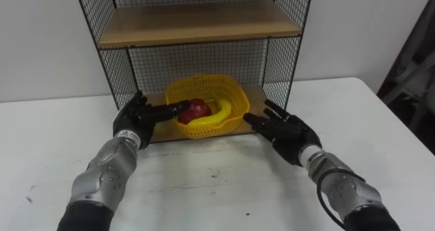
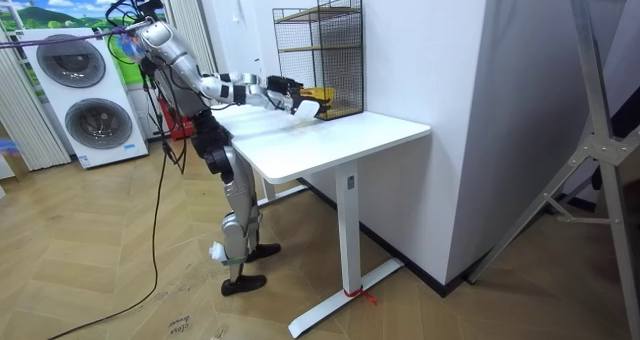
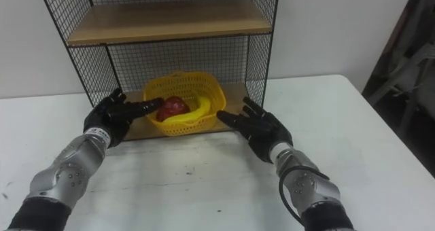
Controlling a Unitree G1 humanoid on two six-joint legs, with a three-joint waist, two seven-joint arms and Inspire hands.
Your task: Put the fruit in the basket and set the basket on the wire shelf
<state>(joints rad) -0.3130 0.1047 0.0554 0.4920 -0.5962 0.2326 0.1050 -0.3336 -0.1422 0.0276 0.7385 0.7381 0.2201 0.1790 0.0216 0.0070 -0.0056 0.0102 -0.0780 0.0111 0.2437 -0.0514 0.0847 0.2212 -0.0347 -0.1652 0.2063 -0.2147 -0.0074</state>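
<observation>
Basket (image 1: 204, 130): yellow plastic lattice, set on the wire shelf's (image 1: 197, 61) lower wooden board (image 1: 255, 102).
Fruit: red fruit (image 1: 196, 110), banana (image 1: 216, 114) inside, undersides hidden.
Left robot hand (image 1: 136, 119): fingers straight at rim.
Right robot hand (image 1: 285, 129): spread, just apart.

We see the black wire-mesh shelf (image 1: 114, 75) closed by mesh at its back and both sides; only its front is open. The upper wooden board (image 1: 197, 24) roofs the lower bay, where the yellow plastic basket (image 1: 204, 130) leaves narrow gaps at either side. Our left hand (image 1: 132, 120) crosses the left gap; the white table (image 1: 204, 183) ahead lies open.
</observation>
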